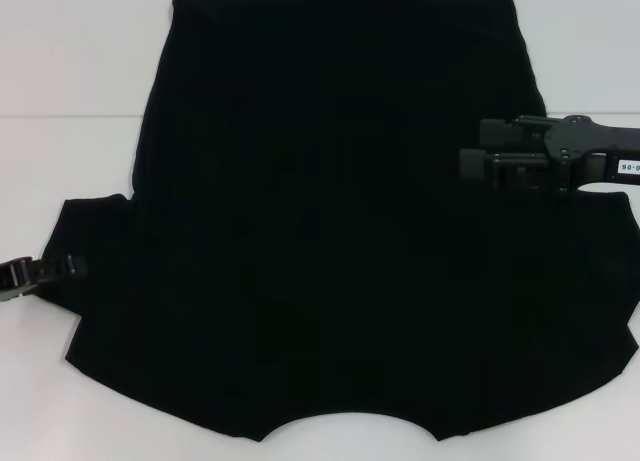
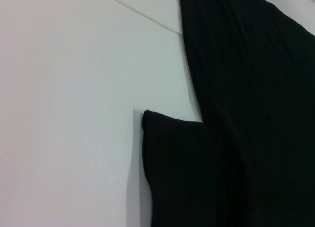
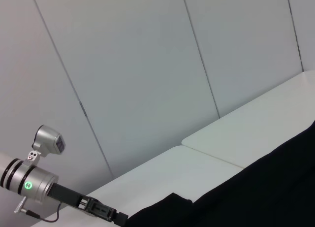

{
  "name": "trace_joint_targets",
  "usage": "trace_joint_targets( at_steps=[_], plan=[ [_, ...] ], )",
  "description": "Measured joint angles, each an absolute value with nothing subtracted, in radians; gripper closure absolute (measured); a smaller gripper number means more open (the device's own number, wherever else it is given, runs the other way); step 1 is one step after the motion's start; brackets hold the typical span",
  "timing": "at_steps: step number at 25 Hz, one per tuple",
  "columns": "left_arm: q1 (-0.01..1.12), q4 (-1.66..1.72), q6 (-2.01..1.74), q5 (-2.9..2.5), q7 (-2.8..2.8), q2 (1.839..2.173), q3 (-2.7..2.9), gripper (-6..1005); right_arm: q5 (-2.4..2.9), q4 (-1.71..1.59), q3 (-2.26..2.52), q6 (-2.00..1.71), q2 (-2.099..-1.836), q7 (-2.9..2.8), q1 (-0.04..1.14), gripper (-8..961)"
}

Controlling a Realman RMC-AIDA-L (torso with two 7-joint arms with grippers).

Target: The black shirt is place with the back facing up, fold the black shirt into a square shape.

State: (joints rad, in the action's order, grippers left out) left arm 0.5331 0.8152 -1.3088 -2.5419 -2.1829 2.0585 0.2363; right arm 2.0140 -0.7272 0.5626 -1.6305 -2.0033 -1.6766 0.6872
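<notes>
The black shirt [image 1: 320,231] lies spread flat on the white table [image 1: 70,81], with the neck opening at the near edge and the hem at the far edge. No lettering shows on the shirt. My left gripper [image 1: 58,267] is low at the outer edge of the shirt's left sleeve [image 1: 95,231]. The left wrist view shows that sleeve [image 2: 177,163] lying flat next to the shirt body [image 2: 246,89]. My right gripper [image 1: 478,153] is open and empty, over the right side of the shirt and pointing inward. The right wrist view shows the shirt [image 3: 275,187] and the left gripper [image 3: 106,210] far off.
The white table has a seam [image 2: 142,15] between its panels. A grey panelled wall [image 3: 147,64] stands beyond the table. The left arm's silver wrist [image 3: 29,180] shows in the right wrist view.
</notes>
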Motion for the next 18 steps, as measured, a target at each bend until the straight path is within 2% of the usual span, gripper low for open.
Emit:
trace_joint_targets(
  at_steps=[5,11,18],
  plan=[
    [0.526,0.851,-1.326,-2.542,-2.198,2.056,0.236,114,2.014,-0.727,0.557,-1.63,-2.003,-1.676,0.687,115],
    [0.542,0.872,-1.428,-2.593,-2.261,2.038,0.236,114,2.013,-0.727,0.557,-1.631,-2.003,-1.676,0.687,115],
    [0.561,0.864,-1.426,-2.621,-2.307,2.037,0.278,114,2.001,-0.727,0.557,-1.629,-2.003,-1.672,0.686,115]
  ],
)
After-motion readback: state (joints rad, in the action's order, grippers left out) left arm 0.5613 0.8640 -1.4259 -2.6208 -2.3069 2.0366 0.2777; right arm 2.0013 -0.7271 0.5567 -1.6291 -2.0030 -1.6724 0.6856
